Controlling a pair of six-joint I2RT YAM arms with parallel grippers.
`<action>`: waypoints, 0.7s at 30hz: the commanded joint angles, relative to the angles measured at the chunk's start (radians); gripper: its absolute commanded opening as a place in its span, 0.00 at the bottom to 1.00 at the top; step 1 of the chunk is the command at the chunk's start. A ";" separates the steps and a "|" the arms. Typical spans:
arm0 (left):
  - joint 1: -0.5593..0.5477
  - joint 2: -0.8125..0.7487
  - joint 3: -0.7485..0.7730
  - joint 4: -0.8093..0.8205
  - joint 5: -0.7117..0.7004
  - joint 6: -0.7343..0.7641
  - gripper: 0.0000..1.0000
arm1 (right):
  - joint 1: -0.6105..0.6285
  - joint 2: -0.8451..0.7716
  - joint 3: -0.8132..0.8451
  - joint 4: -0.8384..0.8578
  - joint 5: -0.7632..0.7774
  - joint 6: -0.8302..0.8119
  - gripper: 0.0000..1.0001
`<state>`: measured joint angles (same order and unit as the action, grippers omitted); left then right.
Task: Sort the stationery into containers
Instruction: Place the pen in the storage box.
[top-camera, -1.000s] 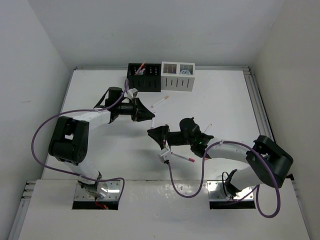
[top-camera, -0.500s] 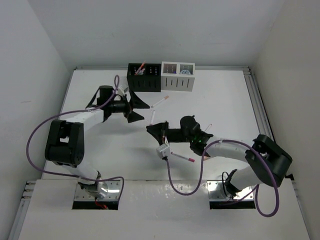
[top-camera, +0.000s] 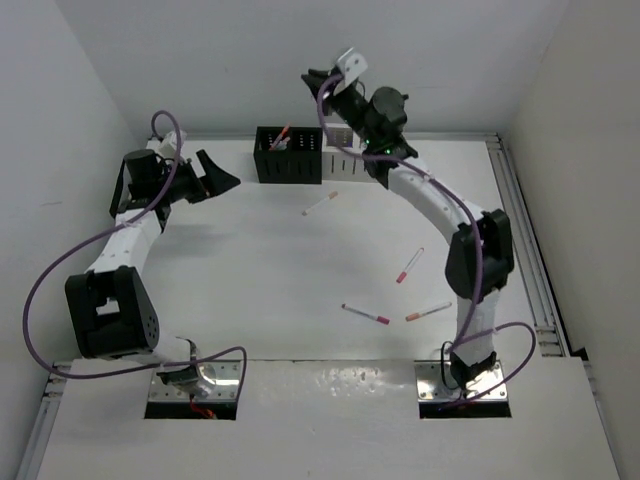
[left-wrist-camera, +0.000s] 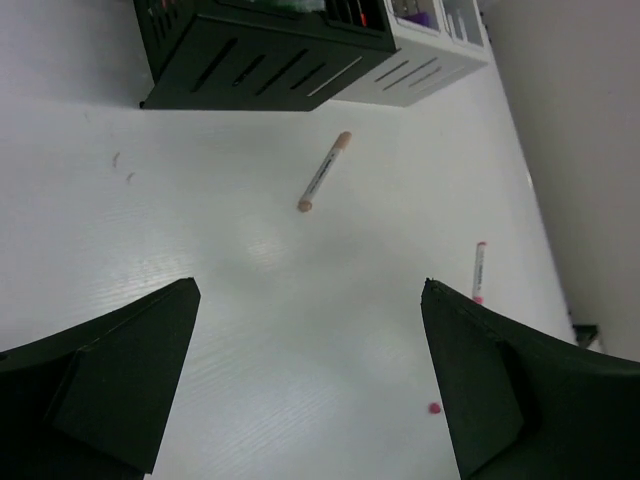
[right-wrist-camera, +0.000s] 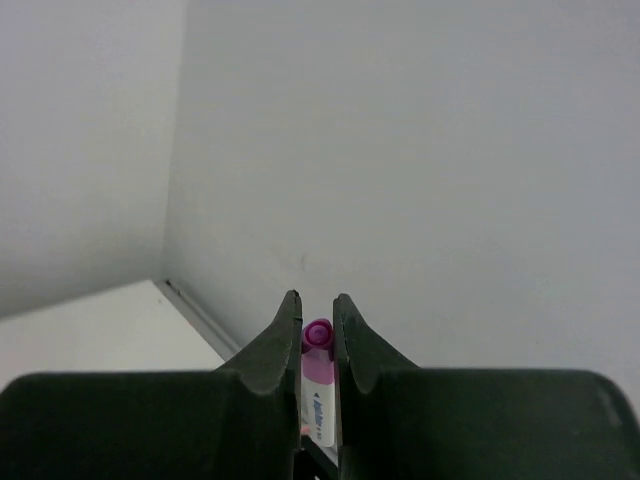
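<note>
hovering top centre, right gripper (top-camera: 314, 80) pinches a pink pen (right-wrist-camera: 317, 345) lengthwise, white box (left-wrist-camera: 420, 62) just below; left gripper (left-wrist-camera: 310, 298) gapes empty.

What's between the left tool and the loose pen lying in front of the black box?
Nothing visible. The left tool is open, and only bare table lies between it and the orange-tipped pen. The black box sits beyond the pen, apart from it. The right tool, shut on a pink pen, is raised well clear.
</note>
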<state>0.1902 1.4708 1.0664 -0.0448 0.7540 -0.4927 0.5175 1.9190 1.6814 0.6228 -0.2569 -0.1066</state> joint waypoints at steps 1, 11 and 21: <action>0.028 -0.053 -0.057 0.025 0.074 0.239 1.00 | -0.046 0.179 0.209 -0.084 0.076 0.368 0.00; 0.008 -0.118 -0.172 0.000 0.252 0.488 0.85 | -0.091 0.408 0.365 -0.049 0.061 0.501 0.00; -0.129 -0.112 -0.164 -0.083 0.070 0.655 0.78 | -0.079 0.475 0.282 0.024 0.073 0.351 0.11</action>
<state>0.1139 1.3869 0.8963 -0.1249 0.8867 0.0715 0.4294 2.3734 1.9812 0.5423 -0.1902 0.3119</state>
